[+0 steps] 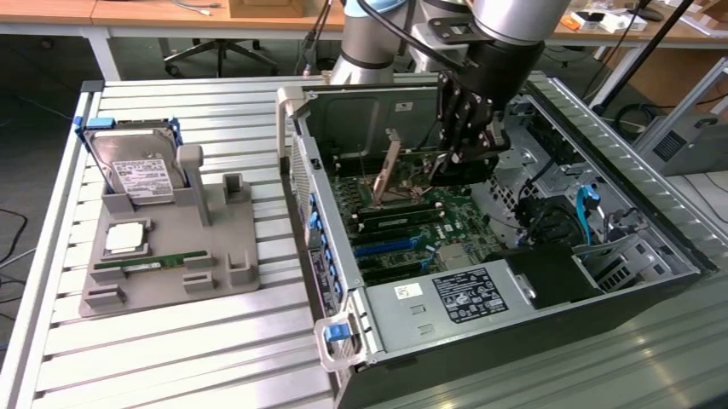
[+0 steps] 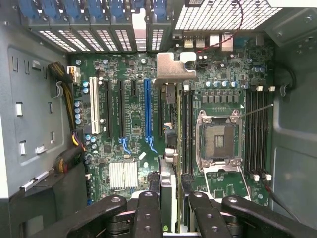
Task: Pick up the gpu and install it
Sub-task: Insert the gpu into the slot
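Note:
The gpu point(image 1: 394, 167) is a thin brownish card with a silver end bracket. It hangs on edge inside the open computer case point(image 1: 298, 162), above the motherboard point(image 1: 449, 213). My gripper point(image 1: 455, 160) reaches down into the case and is shut on the card. In the wrist view the gpu point(image 2: 174, 69) shows edge-on, bracket toward the case's rear slot covers, clamped between the black fingers point(image 2: 147, 210) of my gripper point(image 2: 168, 208). It hovers over the board between the blue expansion slot point(image 2: 147, 114) and the memory slots point(image 2: 187, 129), apart from the board.
A grey fixture point(image 1: 234, 256) at the exterior view's left holds a hard drive point(image 1: 136, 170), a processor point(image 1: 125, 239) and a green memory stick point(image 1: 148, 262). Inside the case are the open processor socket point(image 2: 218, 139), a power supply point(image 1: 472, 294) and loose cables point(image 2: 69, 148).

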`<state>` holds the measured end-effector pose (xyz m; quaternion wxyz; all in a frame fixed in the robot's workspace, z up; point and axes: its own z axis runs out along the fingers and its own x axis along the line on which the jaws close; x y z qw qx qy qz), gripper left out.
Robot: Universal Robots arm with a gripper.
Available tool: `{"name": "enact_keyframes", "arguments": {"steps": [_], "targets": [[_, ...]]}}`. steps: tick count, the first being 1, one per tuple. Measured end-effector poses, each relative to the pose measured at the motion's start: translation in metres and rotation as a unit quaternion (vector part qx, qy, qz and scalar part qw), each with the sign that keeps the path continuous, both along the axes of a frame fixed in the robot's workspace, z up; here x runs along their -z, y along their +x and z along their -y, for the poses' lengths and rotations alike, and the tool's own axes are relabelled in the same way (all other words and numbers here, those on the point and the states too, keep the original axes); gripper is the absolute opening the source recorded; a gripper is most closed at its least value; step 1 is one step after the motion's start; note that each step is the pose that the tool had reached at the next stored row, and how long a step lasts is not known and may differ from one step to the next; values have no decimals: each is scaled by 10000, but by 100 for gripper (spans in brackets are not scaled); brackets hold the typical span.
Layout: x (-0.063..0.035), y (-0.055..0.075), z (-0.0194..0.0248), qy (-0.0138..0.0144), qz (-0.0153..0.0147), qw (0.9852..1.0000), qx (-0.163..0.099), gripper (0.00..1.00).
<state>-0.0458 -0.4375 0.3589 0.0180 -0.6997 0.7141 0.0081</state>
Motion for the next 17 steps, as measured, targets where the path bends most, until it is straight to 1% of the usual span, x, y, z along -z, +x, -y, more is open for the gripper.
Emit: {"name": "enact_keyframes", "arguments": {"steps": [17], "targets": [[8, -45, 3, 0, 0, 10000, 0, 27]]}}
